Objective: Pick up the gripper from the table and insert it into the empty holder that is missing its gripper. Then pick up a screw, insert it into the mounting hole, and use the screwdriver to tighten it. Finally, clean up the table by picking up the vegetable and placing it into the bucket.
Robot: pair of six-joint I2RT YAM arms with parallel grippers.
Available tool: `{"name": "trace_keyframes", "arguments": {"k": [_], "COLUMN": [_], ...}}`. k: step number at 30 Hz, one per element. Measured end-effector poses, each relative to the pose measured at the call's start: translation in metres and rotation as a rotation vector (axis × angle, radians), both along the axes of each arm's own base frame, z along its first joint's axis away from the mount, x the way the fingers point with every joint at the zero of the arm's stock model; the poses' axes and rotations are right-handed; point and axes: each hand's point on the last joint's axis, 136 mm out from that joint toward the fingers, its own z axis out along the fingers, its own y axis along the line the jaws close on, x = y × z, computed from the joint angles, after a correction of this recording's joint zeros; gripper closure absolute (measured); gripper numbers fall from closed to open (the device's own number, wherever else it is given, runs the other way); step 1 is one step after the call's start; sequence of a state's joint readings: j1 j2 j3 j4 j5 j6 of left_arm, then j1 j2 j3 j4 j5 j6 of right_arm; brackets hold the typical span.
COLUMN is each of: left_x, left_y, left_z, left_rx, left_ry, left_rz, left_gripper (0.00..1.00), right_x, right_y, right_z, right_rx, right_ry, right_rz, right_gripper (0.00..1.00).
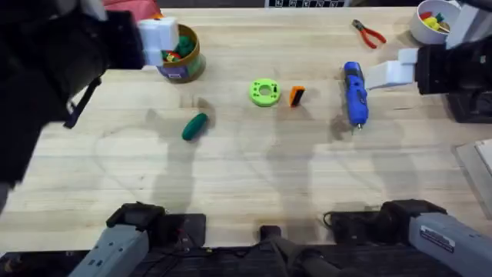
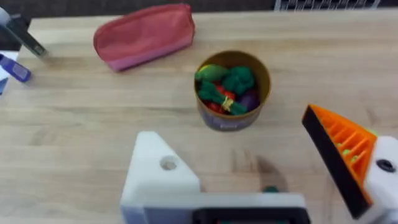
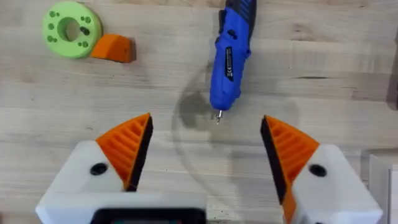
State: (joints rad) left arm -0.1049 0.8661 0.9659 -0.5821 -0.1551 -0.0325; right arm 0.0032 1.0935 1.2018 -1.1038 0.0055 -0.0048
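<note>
Bucket (image 2: 232, 91) label dark purple, its writing unreadable

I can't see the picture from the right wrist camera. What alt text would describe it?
A blue screwdriver lies on a wooden table, its metal tip pointing toward the right arm's open tool, whose two white fingers carry orange ribbed pads. Off to one side, a small orange wedge sits beside a bright green ring.

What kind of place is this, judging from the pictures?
Probably a robotics workbench: a wooden table, two arms mounted at its near edge, with tools such as a blue screwdriver and red-handled pliers lying on it.
</note>
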Motion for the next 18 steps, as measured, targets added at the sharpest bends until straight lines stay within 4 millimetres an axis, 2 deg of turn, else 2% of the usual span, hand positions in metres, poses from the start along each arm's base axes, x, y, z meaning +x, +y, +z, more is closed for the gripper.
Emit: {"name": "trace_keyframes", "arguments": {"k": [4,9,18], "left_x": [-0.01,-0.021,-0.036], "left_y": [0.005,0.003,-0.008], "left_z": [0.012,0.014,-0.024], "left_rx": [-0.04,-0.069,-0.11], "left_ry": [-0.135,-0.311,-0.44], "left_rz": [-0.009,-0.044,-0.11], "left_gripper": [0.015,0.015,0.015], "right_x": [0.0,0.0,0.0], "right_y": [0.0,0.0,0.0], "right_z": [0.0,0.0,0.0], "right_rx": [0.0,0.0,0.0], "right_ry": [0.0,0.0,0.0], "right_rz": [0.0,0.0,0.0], "right_gripper": [0.007,0.007,0.007]}}
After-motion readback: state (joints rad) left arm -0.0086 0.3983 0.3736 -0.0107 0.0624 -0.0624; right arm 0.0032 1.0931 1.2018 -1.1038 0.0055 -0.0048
